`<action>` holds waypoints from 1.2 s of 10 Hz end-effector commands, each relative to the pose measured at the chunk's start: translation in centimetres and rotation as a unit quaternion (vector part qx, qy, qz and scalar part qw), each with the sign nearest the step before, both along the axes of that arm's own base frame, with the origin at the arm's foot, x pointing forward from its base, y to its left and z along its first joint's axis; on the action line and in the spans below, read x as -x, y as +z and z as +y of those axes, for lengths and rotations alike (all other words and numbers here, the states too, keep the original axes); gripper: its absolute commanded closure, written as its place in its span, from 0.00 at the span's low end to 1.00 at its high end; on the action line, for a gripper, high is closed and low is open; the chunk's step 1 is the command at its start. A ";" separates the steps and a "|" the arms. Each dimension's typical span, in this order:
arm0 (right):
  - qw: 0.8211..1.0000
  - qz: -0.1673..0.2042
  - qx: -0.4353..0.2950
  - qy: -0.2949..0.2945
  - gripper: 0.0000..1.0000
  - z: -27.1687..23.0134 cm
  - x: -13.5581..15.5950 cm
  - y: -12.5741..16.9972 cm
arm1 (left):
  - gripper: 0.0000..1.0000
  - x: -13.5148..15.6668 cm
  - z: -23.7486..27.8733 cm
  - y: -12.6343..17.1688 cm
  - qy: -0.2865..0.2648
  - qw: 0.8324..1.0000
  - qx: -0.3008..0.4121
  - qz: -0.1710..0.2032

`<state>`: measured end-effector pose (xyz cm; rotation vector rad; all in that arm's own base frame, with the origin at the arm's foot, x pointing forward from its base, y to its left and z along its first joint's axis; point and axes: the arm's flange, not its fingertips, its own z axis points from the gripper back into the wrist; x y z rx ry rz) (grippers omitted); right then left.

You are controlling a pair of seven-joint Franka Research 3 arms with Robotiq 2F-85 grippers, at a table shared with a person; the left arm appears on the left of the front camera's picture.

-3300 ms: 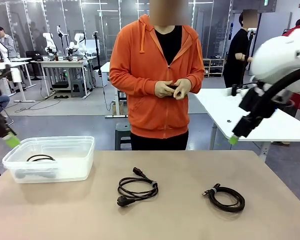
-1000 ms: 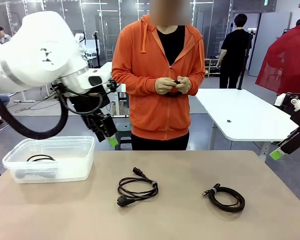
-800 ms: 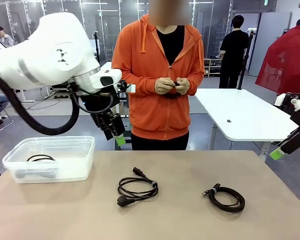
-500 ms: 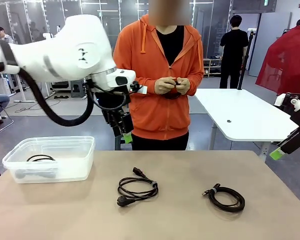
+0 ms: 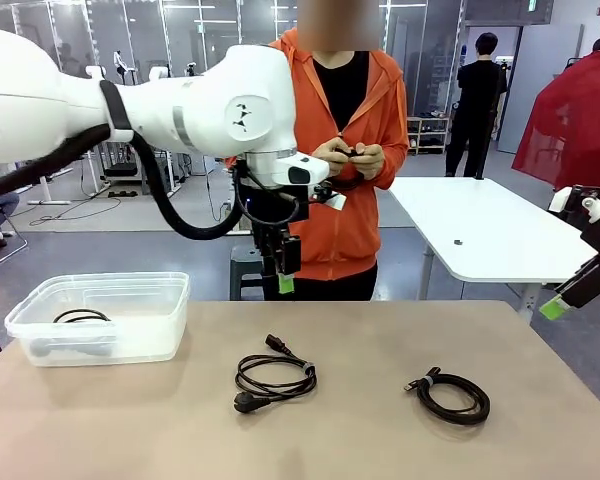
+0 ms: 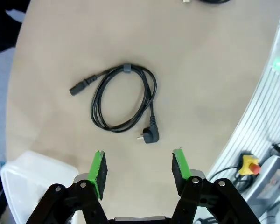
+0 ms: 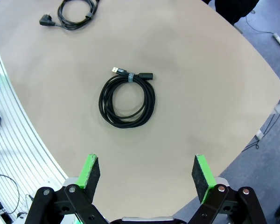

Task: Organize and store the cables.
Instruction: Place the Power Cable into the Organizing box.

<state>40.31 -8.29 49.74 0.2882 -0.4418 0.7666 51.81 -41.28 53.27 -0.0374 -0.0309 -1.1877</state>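
Approach is the step in hand — my left hand [image 6: 138,158] hangs above the middle of the worktop [image 5: 360,445], released, its green pads apart with nothing between them. Ahead of the pads in the left wrist view lies the power cord [image 6: 123,98], wound in a loose round coil. It has a band on one side, an angled plug at one end and a straight connector at the other.

My right hand [image 7: 144,161] is off the worktop's right edge, also released and empty. It looks down on the second cable [image 7: 127,101], a tighter coil with small connectors, well apart from the first. A third coil [image 5: 80,316] lies in the clear bin [image 5: 130,345] at the left end, so I judge the job partly done, with two coils left to store.

The next move, as I read it, calls for a descent onto the power cord. The pads should go across the strands near the band, where they lie bunched, so that one squeeze takes the whole loop. After that comes a lift and a carry left to the bin. The loose plug ends may swing or catch on the rim.

Writing: I can read none. My left arm bears a small dark emblem [image 5: 242,113] and a white tag [image 5: 335,201] at the wrist — neither is legible.
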 end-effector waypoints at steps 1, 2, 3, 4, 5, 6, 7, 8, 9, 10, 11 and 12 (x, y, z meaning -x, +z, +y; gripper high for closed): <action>1.000 0.005 0.006 -0.006 0.00 0.0 0.0 0.1 | 0.29 -1.6 -1.3 -0.1 -0.050 0.999 -0.013 -0.013; 1.000 0.005 0.006 -0.006 0.00 0.0 0.0 0.1 | 0.29 -1.5 -1.6 -0.6 -0.071 0.997 -0.004 -0.008; 1.000 0.005 0.006 -0.006 0.00 0.0 0.0 0.1 | 0.29 -1.6 -1.7 -1.0 -0.079 0.997 0.003 -0.016; 1.000 0.005 0.006 -0.006 0.00 0.0 0.0 0.1 | 0.29 -1.6 -1.5 -1.3 -0.080 0.997 0.014 -0.010; 1.000 0.005 0.006 -0.006 0.00 0.0 0.0 0.1 | 0.29 -1.4 -0.9 -1.2 -0.095 0.995 0.031 0.020; 1.000 0.005 0.006 -0.006 0.00 0.0 0.0 0.1 | 0.29 -0.9 0.1 -0.6 -0.091 0.995 0.028 0.011; 1.000 0.005 0.006 -0.006 0.00 0.0 0.0 0.1 | 0.29 -1.3 -1.5 -1.7 -0.078 0.997 0.009 -0.001; 1.000 0.005 0.006 -0.006 0.00 0.0 0.0 0.1 | 0.29 -1.3 -1.5 -1.7 -0.078 0.997 0.009 -0.001; 1.000 0.005 0.006 -0.006 0.00 0.0 0.0 0.1 | 0.29 -1.3 -1.5 -1.7 -0.078 0.997 0.009 -0.001; 1.000 0.005 0.006 -0.006 0.00 0.0 0.0 0.1 | 0.29 -1.3 -1.5 -1.7 -0.078 0.997 0.009 -0.001; 1.000 0.005 0.006 -0.006 0.00 0.0 0.0 0.1 | 0.29 -1.3 -1.3 -1.6 -0.083 0.996 0.014 0.004; 1.000 0.005 0.006 -0.006 0.00 0.0 0.0 0.1 | 0.29 -1.5 -2.2 -2.4 -0.034 0.999 0.029 0.001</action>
